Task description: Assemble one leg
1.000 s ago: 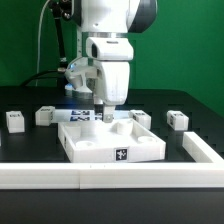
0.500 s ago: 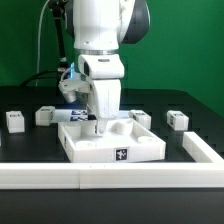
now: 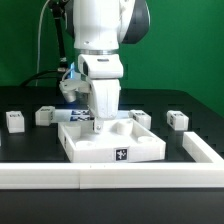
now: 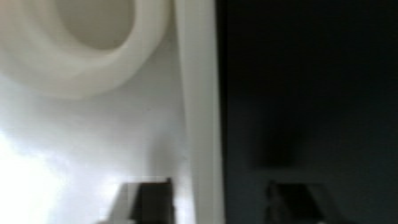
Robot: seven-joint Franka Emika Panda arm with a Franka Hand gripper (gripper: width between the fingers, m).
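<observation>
The tabletop (image 3: 30,140) is seen as a matt black surface. The square panel (image 3: 90,150) and the leg (image 3: 14,121) at the exterior view's left are formed of smooth white plastic with a dull sheen, as are the border bars (image 3: 50,177). The arm's shell (image 3: 100,25) is finished in glossy white plastic.

Exterior view: bare table (image 3: 40,140) lies open at 9 o'clock of the panel (image 3: 90,148), short of a leg (image 3: 45,116); a bar (image 3: 60,177) closes 6 o'clock.
</observation>
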